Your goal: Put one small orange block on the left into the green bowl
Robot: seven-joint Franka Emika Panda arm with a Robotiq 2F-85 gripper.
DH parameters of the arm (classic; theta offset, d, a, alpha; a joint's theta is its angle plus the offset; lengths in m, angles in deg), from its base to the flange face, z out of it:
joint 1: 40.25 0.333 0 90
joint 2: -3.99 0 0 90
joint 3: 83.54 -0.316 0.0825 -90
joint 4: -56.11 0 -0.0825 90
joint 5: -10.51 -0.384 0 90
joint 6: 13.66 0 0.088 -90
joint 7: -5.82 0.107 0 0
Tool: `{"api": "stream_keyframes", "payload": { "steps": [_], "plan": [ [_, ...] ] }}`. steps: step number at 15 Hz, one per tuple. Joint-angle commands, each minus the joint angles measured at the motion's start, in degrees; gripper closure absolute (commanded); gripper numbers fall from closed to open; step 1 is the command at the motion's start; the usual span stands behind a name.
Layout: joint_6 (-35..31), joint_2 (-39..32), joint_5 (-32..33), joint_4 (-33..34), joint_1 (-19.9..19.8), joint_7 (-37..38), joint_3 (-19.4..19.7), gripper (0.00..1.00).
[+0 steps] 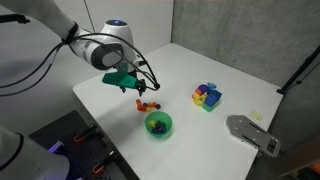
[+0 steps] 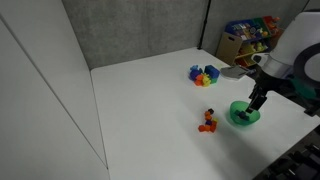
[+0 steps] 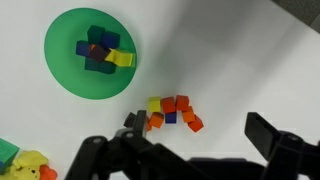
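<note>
Resembled a robotics lab test cell: plain white counter (image 1: 240,75) enclosed by grey partition panels (image 2: 140,30), flanked by a shelf of coloured toy bins (image 2: 250,35) and a dark stand leg (image 1: 300,70).

Gripper (image 1: 134,88) aloft w/ jaws apart

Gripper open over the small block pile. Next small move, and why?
Probably ease the gripper down onto the small orange block at the edge of the pile. In the wrist view the fingers stand wide apart and empty. The block lies just ahead of them, pressed against its neighbours, and the green bowl sits off to one side, so nothing is held yet to carry there.
</note>
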Motion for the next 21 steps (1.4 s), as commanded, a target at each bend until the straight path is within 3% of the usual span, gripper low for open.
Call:
{"api": "stream_keyframes", "payload": {
  "steps": [1,7,10,11,14,21],
  "plan": [
    [-3.23,-7.11,-1.99,4.72,-1.08,-3.56,-2.82,0.00],
    [-8.59,-18.18,-2.30,12.94,-5.91,-14.58,-10.17,0.00],
    [-7.46,-21.42,0.06,16.65,-8.23,-16.75,-12.09,0.00],
    [-8.46,-19.28,0.13,13.51,-7.58,-13.75,-12.03,0.00],
    [-8.41,-21.38,0.59,15.65,-8.44,-14.50,-12.41,0.00],
    [-14.93,-27.24,1.24,16.30,-11.67,-20.25,-17.61,0.00]
  ]
}}
